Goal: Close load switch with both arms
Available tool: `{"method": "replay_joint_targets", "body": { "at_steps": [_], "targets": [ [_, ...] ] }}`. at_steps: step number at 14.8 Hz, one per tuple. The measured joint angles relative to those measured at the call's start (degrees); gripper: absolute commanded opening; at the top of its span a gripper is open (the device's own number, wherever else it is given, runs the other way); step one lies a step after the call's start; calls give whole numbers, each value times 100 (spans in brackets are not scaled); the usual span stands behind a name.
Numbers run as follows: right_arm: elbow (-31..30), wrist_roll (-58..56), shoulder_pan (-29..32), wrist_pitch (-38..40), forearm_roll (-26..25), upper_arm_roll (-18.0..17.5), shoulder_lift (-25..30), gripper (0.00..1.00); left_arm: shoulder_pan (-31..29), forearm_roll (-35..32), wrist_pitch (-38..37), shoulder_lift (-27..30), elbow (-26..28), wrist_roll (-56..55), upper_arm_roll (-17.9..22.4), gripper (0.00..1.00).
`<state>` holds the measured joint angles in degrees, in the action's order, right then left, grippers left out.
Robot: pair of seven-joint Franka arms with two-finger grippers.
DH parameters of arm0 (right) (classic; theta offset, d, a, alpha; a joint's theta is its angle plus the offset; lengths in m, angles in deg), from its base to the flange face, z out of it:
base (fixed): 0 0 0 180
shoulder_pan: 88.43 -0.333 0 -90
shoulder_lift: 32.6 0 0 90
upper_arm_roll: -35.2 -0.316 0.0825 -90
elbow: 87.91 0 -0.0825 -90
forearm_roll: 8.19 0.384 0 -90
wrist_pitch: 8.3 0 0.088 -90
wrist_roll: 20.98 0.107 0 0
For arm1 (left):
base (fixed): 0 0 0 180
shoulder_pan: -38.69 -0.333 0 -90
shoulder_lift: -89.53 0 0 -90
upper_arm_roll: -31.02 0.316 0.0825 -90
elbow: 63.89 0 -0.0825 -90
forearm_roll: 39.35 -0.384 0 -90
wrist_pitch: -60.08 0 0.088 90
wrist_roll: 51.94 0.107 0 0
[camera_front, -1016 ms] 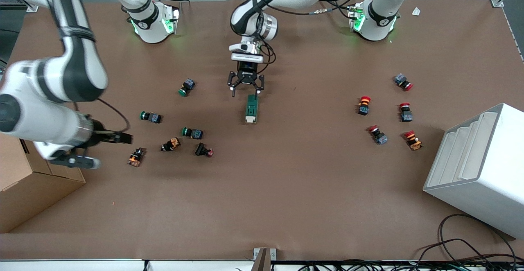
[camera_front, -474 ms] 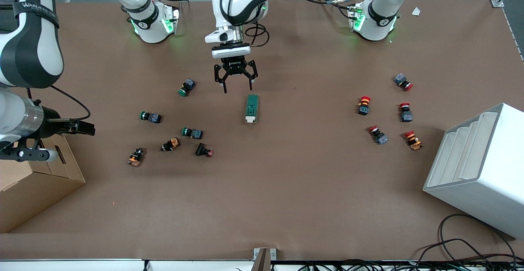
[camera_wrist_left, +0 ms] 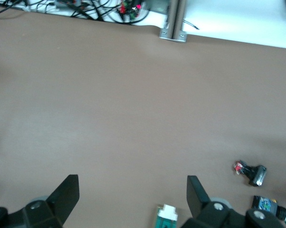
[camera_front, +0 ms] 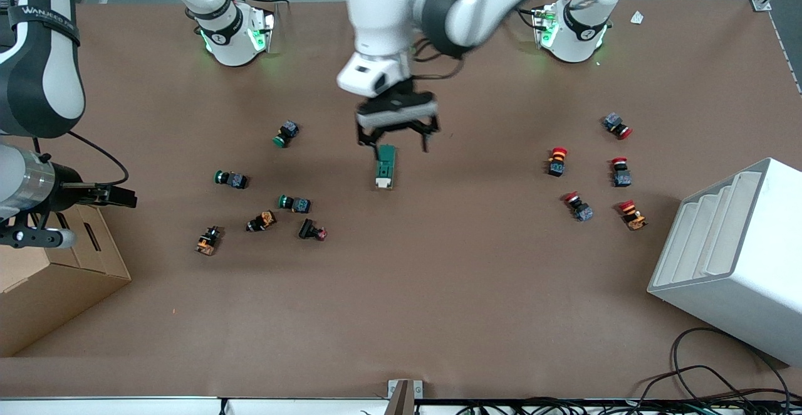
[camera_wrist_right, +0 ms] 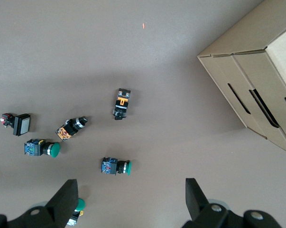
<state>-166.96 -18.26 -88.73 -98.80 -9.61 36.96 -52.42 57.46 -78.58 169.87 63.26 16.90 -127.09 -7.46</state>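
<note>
The load switch (camera_front: 385, 167), a dark green oblong block with its white lever end nearer the front camera, lies on the brown table near the middle. My left gripper (camera_front: 393, 144) hangs open over the switch's farther end, touching nothing. In the left wrist view the left gripper (camera_wrist_left: 132, 192) is wide open, and the switch's white end (camera_wrist_left: 167, 214) shows between the fingers, close to one of them. My right gripper (camera_front: 119, 197) is open and empty at the right arm's end of the table, beside a cardboard box. In the right wrist view the right gripper (camera_wrist_right: 131, 199) is over bare table.
Several green-capped and orange push-buttons (camera_front: 294, 203) lie toward the right arm's end; they also show in the right wrist view (camera_wrist_right: 115, 166). Several red-capped push-buttons (camera_front: 557, 160) lie toward the left arm's end. A cardboard box (camera_front: 50, 289) and a white rack (camera_front: 733, 258) stand at the table's ends.
My left gripper has swung from beside the switch's farther end to over it and looks higher. My right gripper has drawn back toward the cardboard box. The switch has not moved.
</note>
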Motion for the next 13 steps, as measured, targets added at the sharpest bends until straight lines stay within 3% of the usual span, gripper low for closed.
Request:
{"method": "replay_joint_targets", "body": {
  "at_steps": [4, 10, 11, 13],
  "targets": [
    [45, -4, -2, 135, 0, -51, 0, 100, -1239, 1271, -70, 512, -7, 1808, -12, 100],
    [146, -4, 10, 650, 41, -82, 226, 100, -2325, 1937, -1245, 1127, -107, 4155, 13, 100],
    [123, -4, 33, 704, 88, -80, 343, 100, -2335, 2113, -1326, 1292, -121, 4614, 181, 100],
    [-37, -7, 105, 789, 175, -78, 648, 100, -2055, 2770, -1457, 1720, -95, 5810, 1103, 100]
  ]
}}
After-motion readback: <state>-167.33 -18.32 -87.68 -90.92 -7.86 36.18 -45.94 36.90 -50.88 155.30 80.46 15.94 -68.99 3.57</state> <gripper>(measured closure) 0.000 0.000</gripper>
